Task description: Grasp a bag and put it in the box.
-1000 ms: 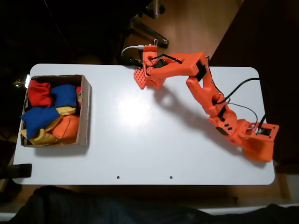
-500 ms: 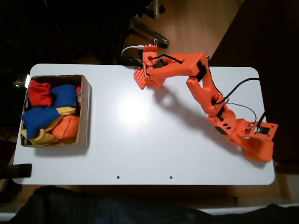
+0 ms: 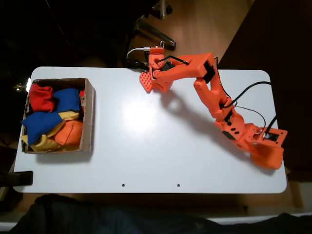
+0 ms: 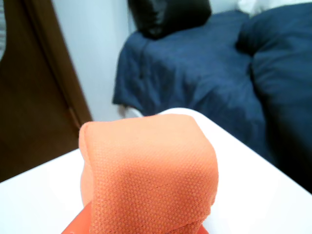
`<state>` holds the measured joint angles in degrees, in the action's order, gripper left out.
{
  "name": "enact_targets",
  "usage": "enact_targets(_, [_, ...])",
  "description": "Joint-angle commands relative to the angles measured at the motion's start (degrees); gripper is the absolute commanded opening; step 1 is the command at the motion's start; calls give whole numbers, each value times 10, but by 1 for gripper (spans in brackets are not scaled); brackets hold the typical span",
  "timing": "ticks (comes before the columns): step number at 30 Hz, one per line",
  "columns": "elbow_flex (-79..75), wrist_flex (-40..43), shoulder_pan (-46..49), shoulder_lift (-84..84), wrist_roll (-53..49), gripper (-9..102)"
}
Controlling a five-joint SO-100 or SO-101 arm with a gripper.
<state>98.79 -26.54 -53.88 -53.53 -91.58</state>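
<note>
Orange fabric fills our wrist view: the bag sits clamped in the gripper near the table's right edge; the box lies well apart at the fixed view's left.

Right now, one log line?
orange bag: in box | tool: at table's right edge, fixed view, apart from box | grip: unclear
</note>
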Motion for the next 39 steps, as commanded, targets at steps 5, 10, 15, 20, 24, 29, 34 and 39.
enact_targets(5, [7,9,1,-72,28,9])
enact_targets(10, [7,35,-2,-96,40,9])
enact_targets(15, [7,69,-4,-120,54,9])
enact_targets(20, [8,93,-4,-136,55,8])
enact_targets(24, [8,104,-5,-153,56,8])
enact_targets(29, [7,131,-4,-178,62,8])
enact_targets(34, [6,156,-4,-203,76,8])
enact_targets(39, [6,197,-4,-229,88,8])
